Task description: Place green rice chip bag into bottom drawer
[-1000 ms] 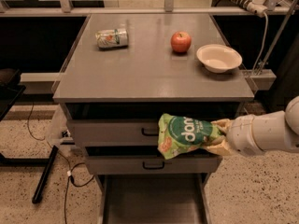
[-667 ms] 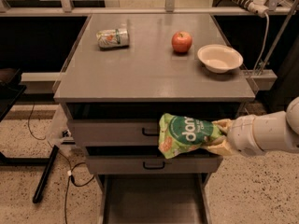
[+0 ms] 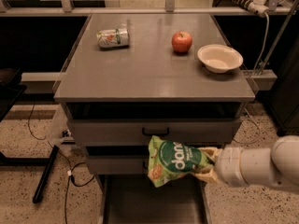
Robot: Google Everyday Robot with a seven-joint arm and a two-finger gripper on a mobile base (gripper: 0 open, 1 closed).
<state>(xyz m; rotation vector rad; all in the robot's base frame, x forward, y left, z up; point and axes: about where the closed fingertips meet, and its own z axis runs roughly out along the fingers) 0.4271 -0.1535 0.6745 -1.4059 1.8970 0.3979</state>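
Observation:
The green rice chip bag (image 3: 174, 160) is a light-green pouch with a dark green round logo and white letters. My gripper (image 3: 208, 164) comes in from the right on a white arm and is shut on the bag's right end. It holds the bag in the air in front of the two closed drawers, above the open bottom drawer (image 3: 150, 202). That drawer is pulled out at the foot of the cabinet and shows a plain grey floor.
On the grey cabinet top (image 3: 149, 73) lie a green-and-white can (image 3: 112, 37) on its side, a red apple (image 3: 181, 41) and a white bowl (image 3: 219, 58). A black-handled drawer (image 3: 154, 132) is shut. Cables and a black stand leg (image 3: 44, 174) lie on the speckled floor at left.
The gripper and the bag have moved slightly lower, toward the open bottom drawer. Nothing on the cabinet top has moved.

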